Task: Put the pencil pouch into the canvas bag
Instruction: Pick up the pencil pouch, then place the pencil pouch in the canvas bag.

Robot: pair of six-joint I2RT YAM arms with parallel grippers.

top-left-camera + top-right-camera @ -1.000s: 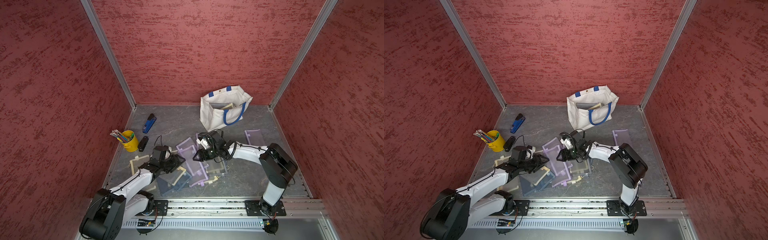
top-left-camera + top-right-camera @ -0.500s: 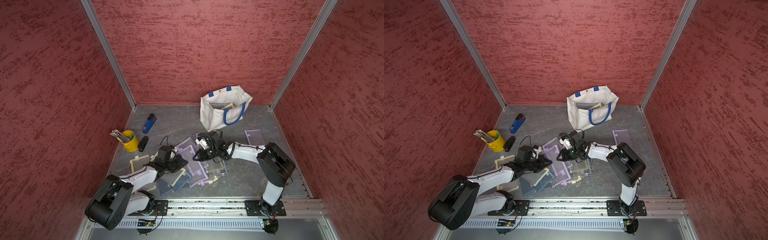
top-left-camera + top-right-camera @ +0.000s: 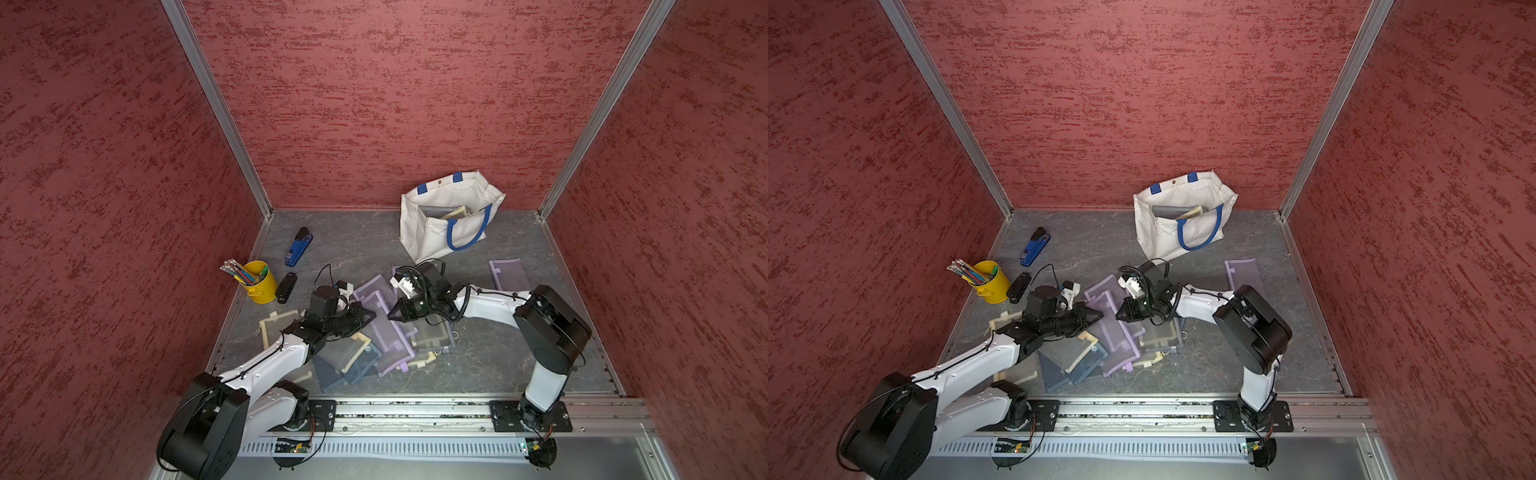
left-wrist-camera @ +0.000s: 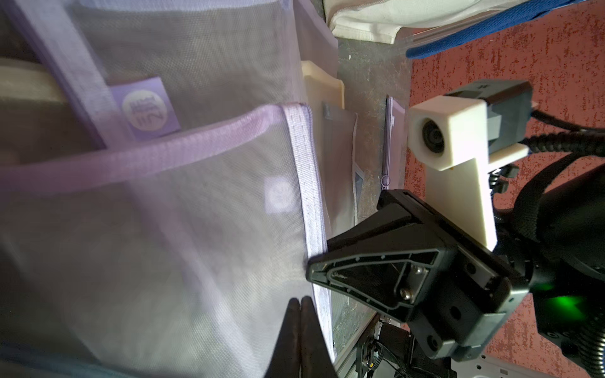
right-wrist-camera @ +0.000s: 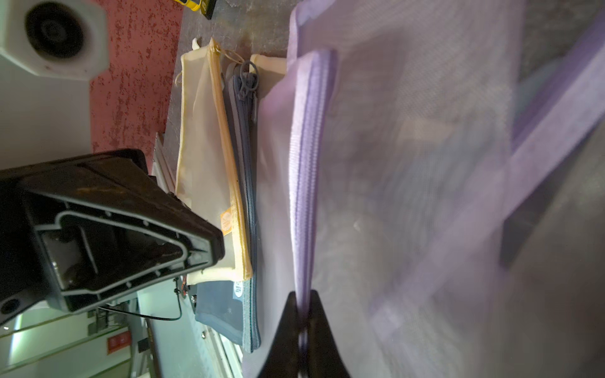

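Since the pouches lie flat and overlapping in a heap at near-centre of the grey marbled surface, both arms sit low and point at each other across it. Their tips are near but apart in both top views.

Right pincer: jaws clamped on the zip edge of a lilac mesh zip pencil pouch, with cloth visibly sandwiched between the black fingers. An edge grip makes sense, as flat mesh gives nothing else to pinch.

Left pincer: jaws pressed together at the bound side edge of a lilac mesh panel. It is probably the same pouch, but the mesh is blurred there and I can't tell if any cloth is caught.

I judge a two-sided hold would keep the floppy pouch taut and peel it off its neighbours, a cream mesh pouch and a slate-blue zip pouch just beside it.

The pouch is in the heap, not lifted clear as far as seen. The boxy off-white canvas bag with blue loop handles stands far, right of centre, mouth open upward, with something grey and cream already inside. It is well apart from the held pouch.

Step in hand: grasp. Lift and carry not yet done.

Risk: a neighbour pouch gets dragged along.

Left side: yellow bucket of pencils, blue stapler.
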